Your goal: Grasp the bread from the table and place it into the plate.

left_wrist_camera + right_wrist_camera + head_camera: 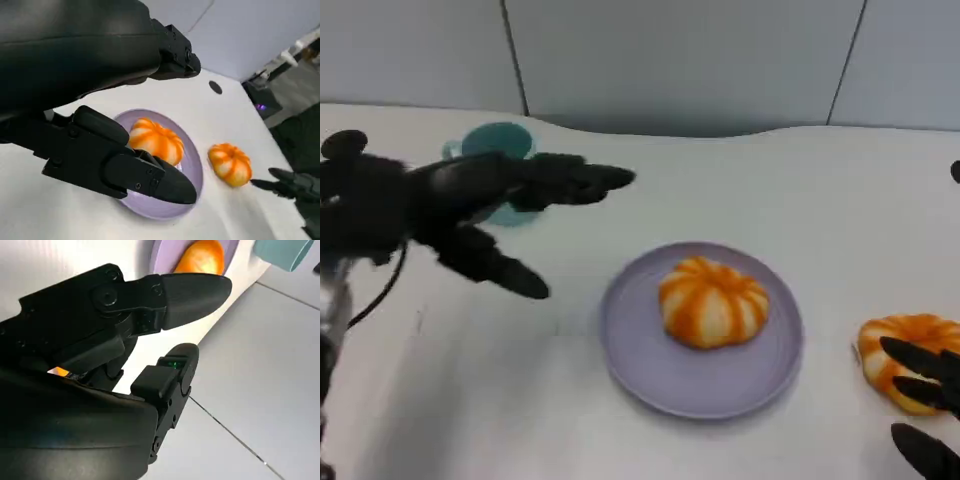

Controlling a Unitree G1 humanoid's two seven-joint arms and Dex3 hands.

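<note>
An orange-and-white striped bread point(713, 301) point(156, 141) point(201, 256) lies in the lilac plate point(660, 370) point(192, 172) point(161, 252) at the table's middle. A second striped bread point(905, 355) point(230, 163) lies on the table to the plate's right. My right hand point(925, 400) point(125, 335) is at the lower right, its fingertips point(910, 355) over the near edge of that bread, fingers apart and holding nothing. My left hand point(460, 215) point(100, 100) hovers above the table left of the plate, fingers spread and empty.
A teal cup point(500, 150) point(282, 252) stands at the back left, partly behind my left hand. The white table point(770, 190) ends at a grey wall behind. A small dark spot point(215, 87) marks the table's right edge.
</note>
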